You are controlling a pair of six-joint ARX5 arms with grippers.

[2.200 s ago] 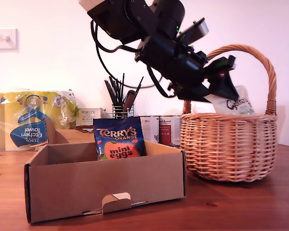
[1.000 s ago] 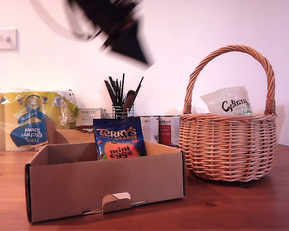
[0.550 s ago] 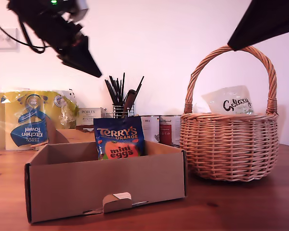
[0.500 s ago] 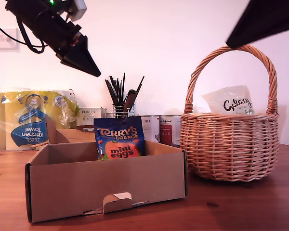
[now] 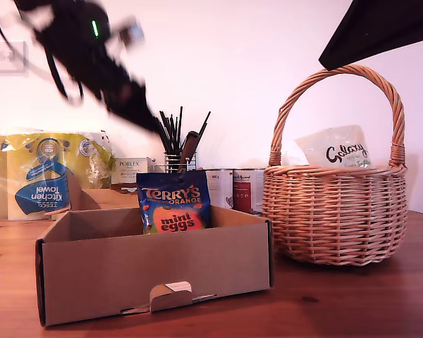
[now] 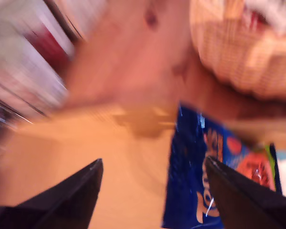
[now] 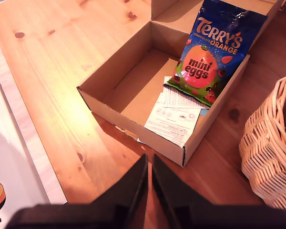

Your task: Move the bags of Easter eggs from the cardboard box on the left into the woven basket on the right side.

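Note:
The dark blue Terry's Orange mini eggs bag [image 5: 175, 210] [image 7: 209, 52] [image 6: 195, 191] leans upright against the back wall of the cardboard box [image 5: 155, 271] [image 7: 105, 102]. A white Galaxy bag [image 5: 335, 148] pokes out of the woven basket [image 5: 335, 211] [image 7: 271, 157] at the exterior view's right. My first gripper [image 5: 144, 113] [image 6: 152, 164] is blurred with motion, open and empty, above the box and close over the Terry's bag. My second gripper [image 5: 331, 60] [image 7: 148, 160] hangs high above the basket handle, shut on nothing.
A yellow-blue kitchen towel pack [image 5: 46, 176], a utensil holder [image 5: 176, 144] and tins [image 5: 233, 189] stand along the back wall. Paper sheets [image 7: 176, 114] lie on the box floor. The basket's tall handle [image 5: 338, 70] arches just under my second gripper.
My first gripper let go of the Galaxy bag in the basket, swung to the exterior view's left and now drops toward the box. My second gripper came in at the top right.

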